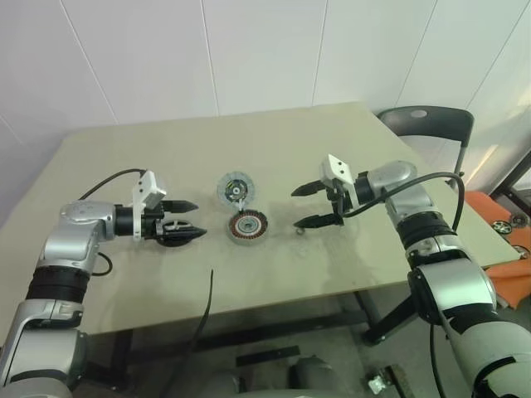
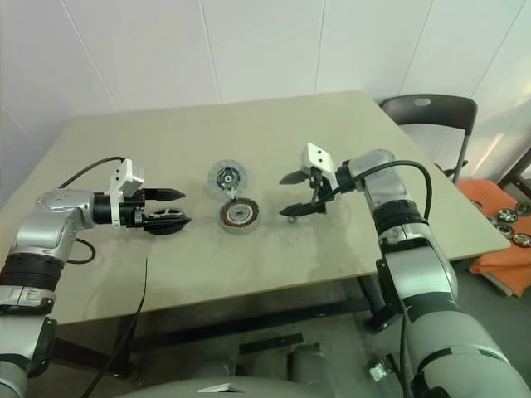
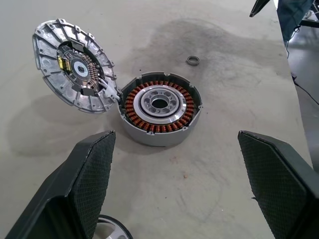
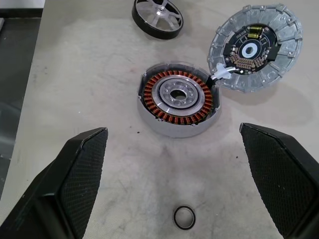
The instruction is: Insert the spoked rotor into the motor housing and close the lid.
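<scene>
A beige table (image 1: 332, 133) stands against a white wall, with a dark chair (image 1: 427, 124) by its far right corner.

The left gripper (image 1: 197, 220) hovers over the left half of the tabletop, pointing toward the middle, its two black fingers spread well apart and holding nothing. The right gripper (image 1: 296, 208) faces it from the right half, its fingers also spread wide and empty.

Between the two grippers, about midway along the tabletop and somewhat nearer the front edge, sits the housing (image 1: 246, 227). It is a round silver cup, open on top, showing a ring of copper coils around a pale metal centre.

The lid (image 1: 236, 189), a ribbed grey disc with a dark circuit board on its inner face, stands open on the housing's far side, meeting its rim at a small white piece.

The rotor (image 4: 157, 19), a black-rimmed wheel with silver spokes, lies flat on the tabletop just under the left gripper's fingers, apart from the housing.

A small dark ring (image 4: 184, 217) lies on the tabletop below the right gripper.
</scene>
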You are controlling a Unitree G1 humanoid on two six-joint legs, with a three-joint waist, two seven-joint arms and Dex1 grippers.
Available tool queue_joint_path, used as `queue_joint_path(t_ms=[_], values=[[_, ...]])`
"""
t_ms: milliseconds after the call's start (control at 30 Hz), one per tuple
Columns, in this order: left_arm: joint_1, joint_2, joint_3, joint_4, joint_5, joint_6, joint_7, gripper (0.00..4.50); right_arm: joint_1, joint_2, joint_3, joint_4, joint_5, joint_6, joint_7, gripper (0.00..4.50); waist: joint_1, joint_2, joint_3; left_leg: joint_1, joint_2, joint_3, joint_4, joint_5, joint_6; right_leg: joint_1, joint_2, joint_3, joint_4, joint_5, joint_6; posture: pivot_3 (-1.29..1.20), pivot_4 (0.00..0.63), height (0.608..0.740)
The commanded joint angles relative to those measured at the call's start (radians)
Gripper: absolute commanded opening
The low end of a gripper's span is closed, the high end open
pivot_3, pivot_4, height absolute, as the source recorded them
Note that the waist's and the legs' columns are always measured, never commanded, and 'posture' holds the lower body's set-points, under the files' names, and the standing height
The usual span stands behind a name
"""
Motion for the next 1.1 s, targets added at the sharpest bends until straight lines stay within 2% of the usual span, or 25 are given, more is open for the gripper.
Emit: queue_joint_path(t_ms=[33,1100], values=[[-0.019,0.003,0.025,-0.025,-0.017,0.006,0.000,4.18,-0.009,-0.009,-0.008,-0.044,0.021,0.009,0.000,4.44,0.000,0.000,0.000,0.000,0.000,0.000,0.000,0.000,0.000,0.000,0.000,0.000,0.000,0.000,0.000,0.00,0.000,0.740],[0.025,0.003,0.049,-0.073,-0.030,0.033,0.031,4.18,-0.005,0.009,-0.007,-0.041,0.027,0.022,-0.012,4.44,0.000,0.000,0.000,0.000,0.000,0.000,0.000,0.000,0.000,0.000,0.000,0.000,0.000,0.000,0.000,0.00,0.000,0.740]])
